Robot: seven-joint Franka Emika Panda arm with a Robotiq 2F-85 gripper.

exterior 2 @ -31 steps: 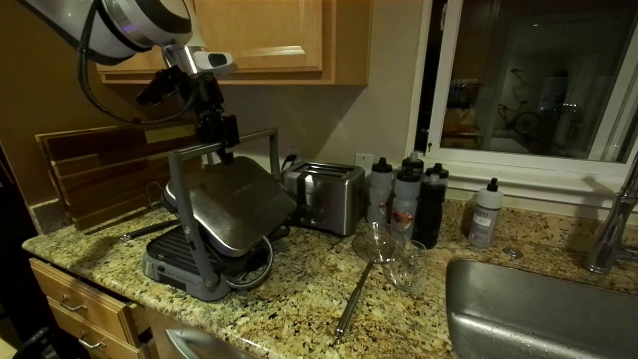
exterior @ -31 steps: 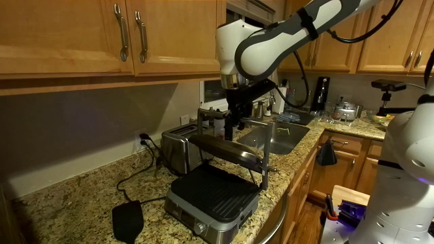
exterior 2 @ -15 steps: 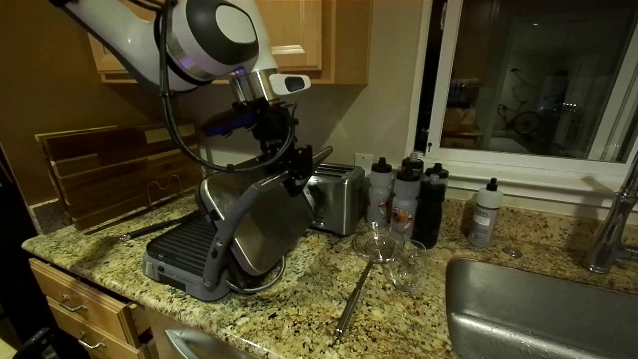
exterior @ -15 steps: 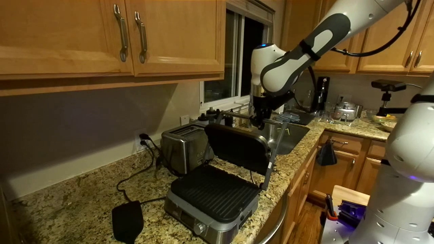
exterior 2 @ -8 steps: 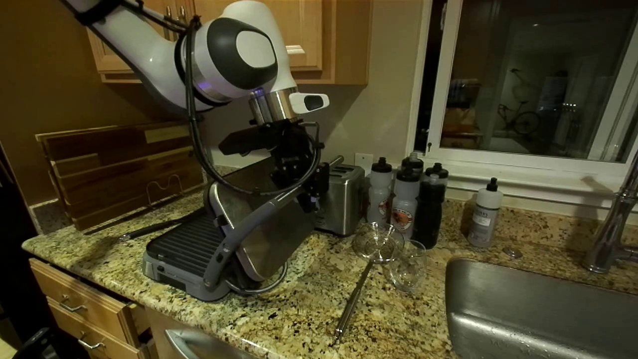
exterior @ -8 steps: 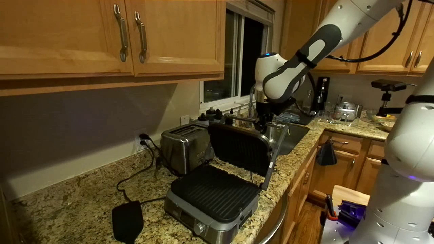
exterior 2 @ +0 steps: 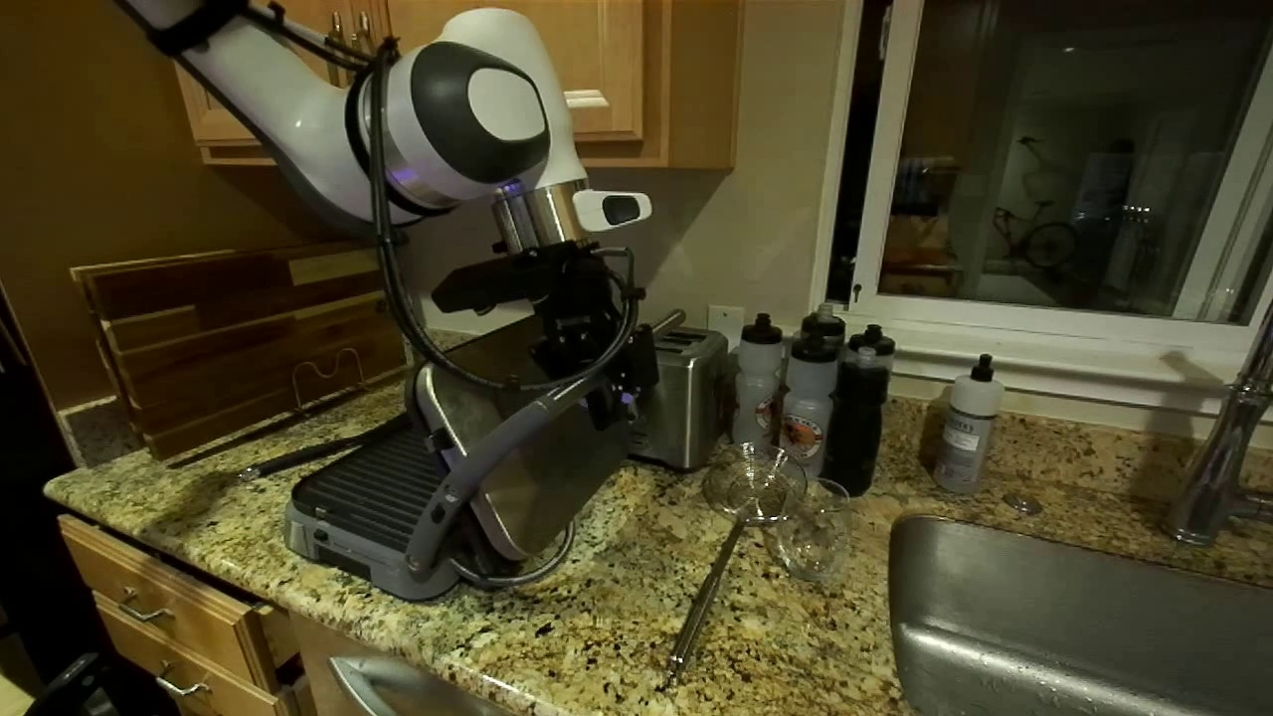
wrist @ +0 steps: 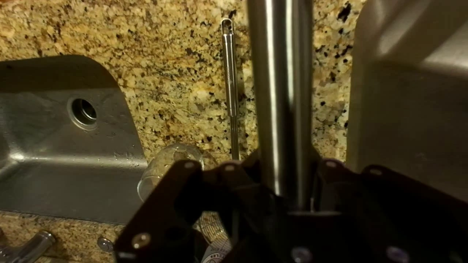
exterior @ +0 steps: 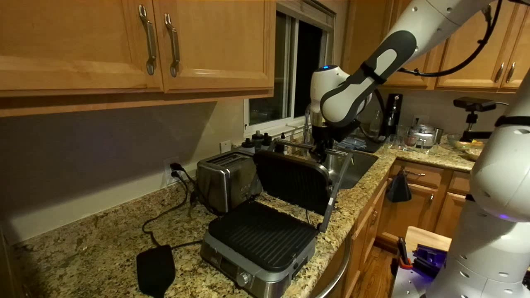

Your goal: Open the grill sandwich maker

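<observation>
— Please, how do the jaws stand?
— They are clamped on the bar handle (wrist: 283, 91) of the grill sandwich maker (exterior: 271, 225). In the wrist view this round steel bar passes between them, with one jaw on each side
— And where is the maker itself?
— It stands on the desk (exterior: 103, 252), and its lid (exterior: 292, 182) is raised and leans backward, so it is already opened. In an exterior view I can see dark ribs on the inner side of the lid and also on the lower plate (exterior: 261, 240), which lies flat
— What is found near to it?
— The steel toaster (exterior: 227, 178) is just beside, close to the wall (exterior: 107, 165); if it touches the maker, I cannot tell. Also a black flat tool (exterior: 156, 269) lies on the desk, apart from the maker
— And farther away?
— In an exterior view, several bottles (exterior 2: 808, 398) stand near the toaster. A wire strainer (exterior 2: 708, 602) with a long handle and a drinking glass (exterior 2: 816, 532) are between the maker and the sink (exterior 2: 1084, 607). A wooden board (exterior 2: 239, 343) stands on its edge, on the side away from the sink
</observation>
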